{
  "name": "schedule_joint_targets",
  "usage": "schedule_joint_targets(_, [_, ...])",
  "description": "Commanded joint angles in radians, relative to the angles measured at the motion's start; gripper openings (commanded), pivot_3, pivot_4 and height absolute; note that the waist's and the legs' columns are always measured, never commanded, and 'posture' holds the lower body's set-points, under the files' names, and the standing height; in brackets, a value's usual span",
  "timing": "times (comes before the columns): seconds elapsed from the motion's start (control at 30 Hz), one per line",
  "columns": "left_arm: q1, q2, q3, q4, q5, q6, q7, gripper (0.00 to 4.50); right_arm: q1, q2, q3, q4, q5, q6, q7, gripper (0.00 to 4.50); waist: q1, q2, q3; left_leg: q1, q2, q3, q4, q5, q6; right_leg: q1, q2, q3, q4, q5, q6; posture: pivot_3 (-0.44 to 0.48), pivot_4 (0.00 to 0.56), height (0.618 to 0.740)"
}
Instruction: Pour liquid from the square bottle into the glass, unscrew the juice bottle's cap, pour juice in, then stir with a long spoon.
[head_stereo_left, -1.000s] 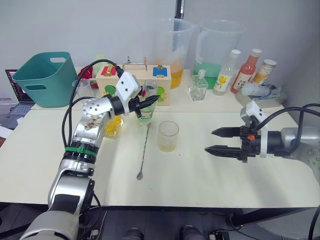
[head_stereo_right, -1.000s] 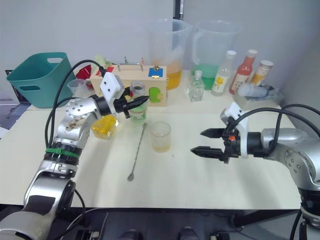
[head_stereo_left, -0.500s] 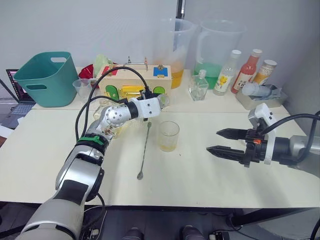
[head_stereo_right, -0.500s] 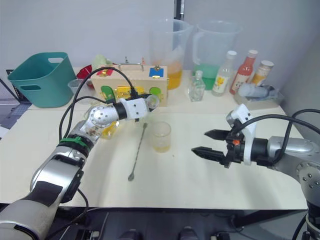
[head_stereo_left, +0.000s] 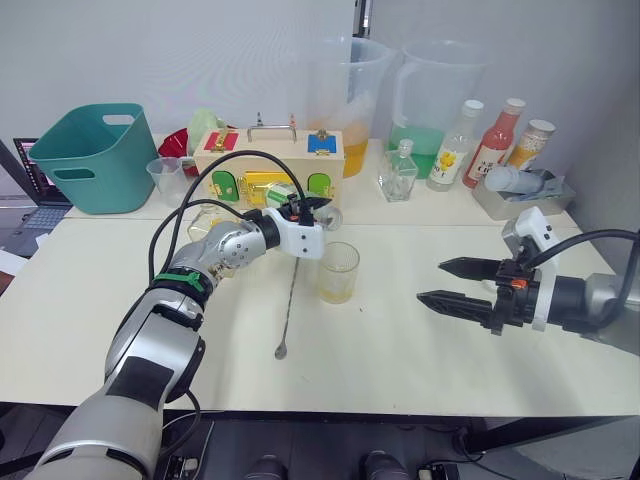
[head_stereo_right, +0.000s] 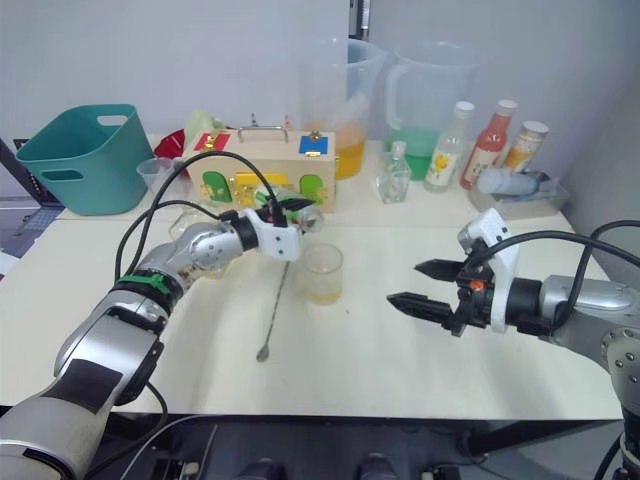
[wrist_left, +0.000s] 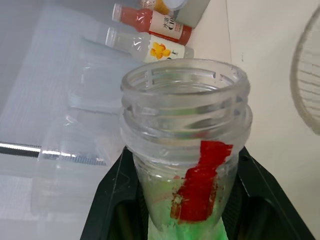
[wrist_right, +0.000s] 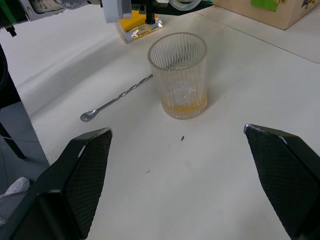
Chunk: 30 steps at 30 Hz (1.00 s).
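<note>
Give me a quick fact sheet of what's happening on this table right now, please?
Left gripper: shut on the juice bottle, uncapped, tipped toward the glass
Right gripper: open, holding nothing, apart from the glass
Glass: upright, thin yellow layer at the bottom
Long spoon: flat on the table, beside the glass
Square bottle: standing behind the left gripper

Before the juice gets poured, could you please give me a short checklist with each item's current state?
1. Cap off the juice bottle: ok, mouth open.
2. Left end effector gripping the bottle: ok.
3. Bottle mouth beside the glass rim: ok, tilted toward it.
4. Glass upright with yellow liquid at the bottom: ok.
5. Long spoon reachable on the table: ok.
6. Right end effector open and apart from the glass: ok.
</note>
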Motion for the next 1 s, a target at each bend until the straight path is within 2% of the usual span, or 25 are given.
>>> schedule_joint_targets(0.03, [-0.023, 0.01, 0.002, -0.006, 0.004, 0.0, 0.033, 1.29, 0.007, -0.018, -0.041, -0.031, 0.027, -0.013, -0.006, 4.48, -0.001, 0.0, 0.0, 0.0, 0.0, 0.0, 0.0, 0.0, 0.0, 0.0, 0.0, 0.0, 0.0, 0.0, 0.0, 0.0, 0.15, 0.731])
schedule_joint_targets(0.27, [-0.032, 0.03, -0.049, -0.019, 0.112, 0.017, 0.156, 1.29, 0.029, -0.027, -0.051, -0.041, 0.037, -0.017, -0.025, 4.48, -0.001, 0.0, 0.0, 0.0, 0.0, 0.0, 0.0, 0.0, 0.0, 0.0, 0.0, 0.0, 0.0, 0.0, 0.0, 0.0, 0.15, 0.731])
schedule_joint_targets(0.57, [-0.055, 0.035, -0.084, 0.002, 0.168, 0.037, 0.263, 1.29, 0.063, -0.057, -0.082, -0.037, 0.035, -0.018, -0.015, 4.48, 0.0, 0.0, 0.0, -0.001, 0.0, 0.0, 0.0, 0.0, 0.0, 0.0, 0.0, 0.0, 0.001, 0.0, 0.0, 0.0, 0.15, 0.731])
schedule_joint_targets(1.0, [-0.065, 0.02, -0.092, 0.005, 0.163, 0.024, 0.262, 1.29, 0.087, -0.067, -0.083, -0.03, 0.021, -0.045, -0.01, 4.48, 0.0, 0.0, 0.0, 0.0, 0.0, 0.0, 0.001, 0.0, 0.0, 0.0, 0.0, 0.0, 0.001, 0.0, 0.0, 0.0, 0.15, 0.731])
